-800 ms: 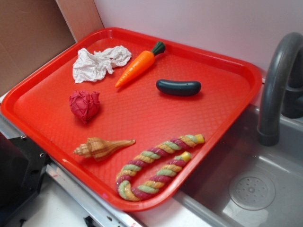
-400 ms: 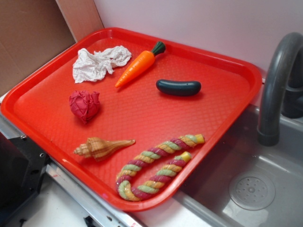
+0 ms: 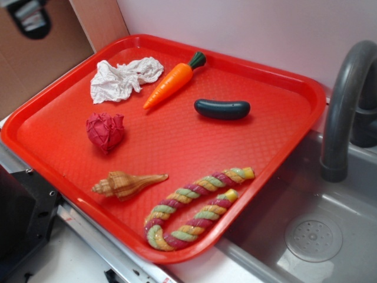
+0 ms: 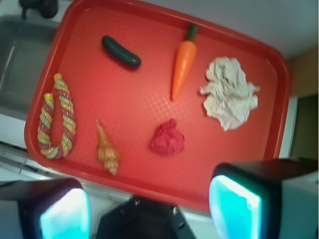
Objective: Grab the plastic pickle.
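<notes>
The plastic pickle point(image 3: 222, 108) is a glossy dark green sausage lying on the red tray point(image 3: 283, 135), right of centre toward the back; it also shows in the wrist view point(image 4: 121, 51). An orange carrot point(image 3: 172, 81) with a green top lies to its left. My gripper point(image 3: 28, 17) enters at the top left corner of the exterior view, high above and far from the pickle. In the wrist view the gripper point(image 4: 149, 209) is open and empty, its cyan pads point(image 4: 234, 206) wide apart over the tray's near edge.
On the tray lie a crumpled white cloth point(image 3: 122, 78), a red crumpled ball point(image 3: 105, 131), a tan seashell point(image 3: 125, 183) and a twisted coloured rope point(image 3: 194, 206). A grey sink point(image 3: 312, 230) with a dark faucet point(image 3: 344, 106) is at the right. A brown board point(image 3: 41, 47) stands at the back left.
My gripper has come into the exterior view at the top left corner; earlier it was out of view. The objects on the tray have not moved.
</notes>
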You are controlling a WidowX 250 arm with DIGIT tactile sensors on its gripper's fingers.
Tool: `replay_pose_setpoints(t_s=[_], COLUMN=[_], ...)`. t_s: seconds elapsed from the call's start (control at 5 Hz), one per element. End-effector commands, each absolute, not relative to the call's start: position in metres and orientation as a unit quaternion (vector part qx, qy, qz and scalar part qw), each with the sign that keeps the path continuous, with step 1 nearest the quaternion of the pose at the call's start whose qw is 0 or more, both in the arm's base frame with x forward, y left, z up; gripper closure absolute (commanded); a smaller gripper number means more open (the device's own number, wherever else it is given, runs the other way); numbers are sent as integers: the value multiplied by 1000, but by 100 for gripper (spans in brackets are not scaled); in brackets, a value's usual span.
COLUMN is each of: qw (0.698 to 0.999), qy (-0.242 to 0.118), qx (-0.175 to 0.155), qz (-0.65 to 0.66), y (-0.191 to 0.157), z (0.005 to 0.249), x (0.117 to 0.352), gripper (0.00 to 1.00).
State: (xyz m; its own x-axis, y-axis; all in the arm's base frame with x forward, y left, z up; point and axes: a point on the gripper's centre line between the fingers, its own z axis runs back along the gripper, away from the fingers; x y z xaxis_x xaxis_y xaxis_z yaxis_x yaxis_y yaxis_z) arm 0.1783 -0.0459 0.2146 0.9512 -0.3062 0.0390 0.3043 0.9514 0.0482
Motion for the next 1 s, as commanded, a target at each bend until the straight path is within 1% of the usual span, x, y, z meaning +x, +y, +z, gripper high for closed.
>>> replay_pose_setpoints(t_s=[0.0,0.2,0.4,0.6,0.8], qw=[944,913,892,879,874], qy=[-44,-20,0,39,70], qx=[75,108,117,127,146], qz=[-318,-392,-436,-459,-457], y=[-89,-105,-109,-103,-98], z=[186,152,124,91,66], x=[252,272,281,293,300], gripper=[0,0,0,0,0])
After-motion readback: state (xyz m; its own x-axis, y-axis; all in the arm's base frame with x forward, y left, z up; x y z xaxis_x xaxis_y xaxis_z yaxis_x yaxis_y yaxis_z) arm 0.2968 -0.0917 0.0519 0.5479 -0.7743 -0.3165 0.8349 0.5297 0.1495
